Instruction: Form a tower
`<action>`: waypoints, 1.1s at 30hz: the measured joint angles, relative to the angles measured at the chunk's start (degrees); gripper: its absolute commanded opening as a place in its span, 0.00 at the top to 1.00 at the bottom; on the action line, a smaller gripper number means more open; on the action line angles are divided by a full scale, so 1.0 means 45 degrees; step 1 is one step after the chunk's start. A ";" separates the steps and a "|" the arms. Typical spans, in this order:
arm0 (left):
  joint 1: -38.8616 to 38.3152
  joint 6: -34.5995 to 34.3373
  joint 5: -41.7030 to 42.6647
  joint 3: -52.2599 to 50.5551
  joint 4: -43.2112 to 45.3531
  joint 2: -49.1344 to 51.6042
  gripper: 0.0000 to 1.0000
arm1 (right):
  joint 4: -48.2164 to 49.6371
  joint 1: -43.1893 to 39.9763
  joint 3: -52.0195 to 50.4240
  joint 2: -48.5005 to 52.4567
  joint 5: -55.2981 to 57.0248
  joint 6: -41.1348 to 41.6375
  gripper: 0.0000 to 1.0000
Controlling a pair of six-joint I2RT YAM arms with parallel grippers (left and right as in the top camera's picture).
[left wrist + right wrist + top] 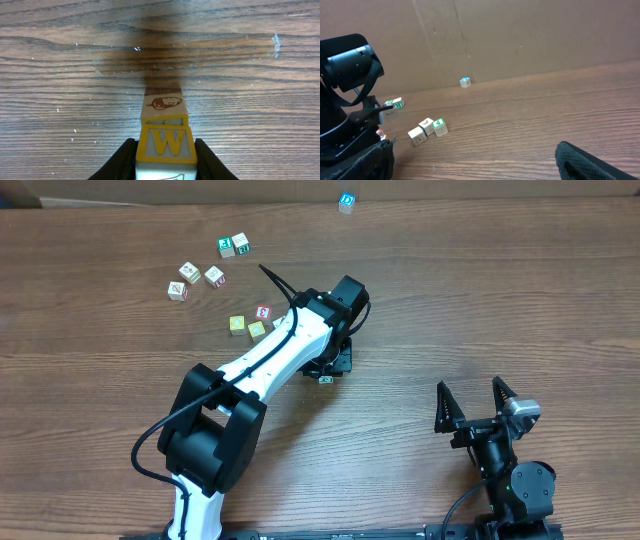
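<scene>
My left gripper (pixel 165 152) is shut on a wooden cube with a yellow-framed "W" face (pixel 164 141); both black fingers (pixel 124 159) press its sides. Straight beyond it, touching it, is a second cube with a brown picture (pixel 162 106); the two are stacked. In the overhead view the left gripper (pixel 331 368) points down at mid-table, with a bit of cube (pixel 326 379) showing under it. A green-edged "4" cube (pixel 439 123) sits on the table beside two pale cubes. A small stack of cubes stands under the left gripper. My right gripper (pixel 468 387) stands open and empty at the near right.
Loose cubes lie at the back left: a green pair (pixel 234 245), three red-marked ones (pixel 190 272), and yellowish ones (pixel 247 326) next to the left arm. A blue cube (pixel 346 202) sits by the far brown wall (pixel 520 35).
</scene>
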 measured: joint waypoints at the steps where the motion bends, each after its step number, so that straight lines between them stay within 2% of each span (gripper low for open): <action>1: 0.0000 0.0000 0.0000 0.0000 0.0005 0.0000 0.73 | 0.0000 0.0000 0.0000 0.0000 0.0000 -0.0005 0.00; 33: 0.0000 -0.1268 -0.0024 0.0019 0.0146 0.0000 0.76 | 0.0000 0.0000 0.0000 0.0000 0.0000 -0.0010 0.00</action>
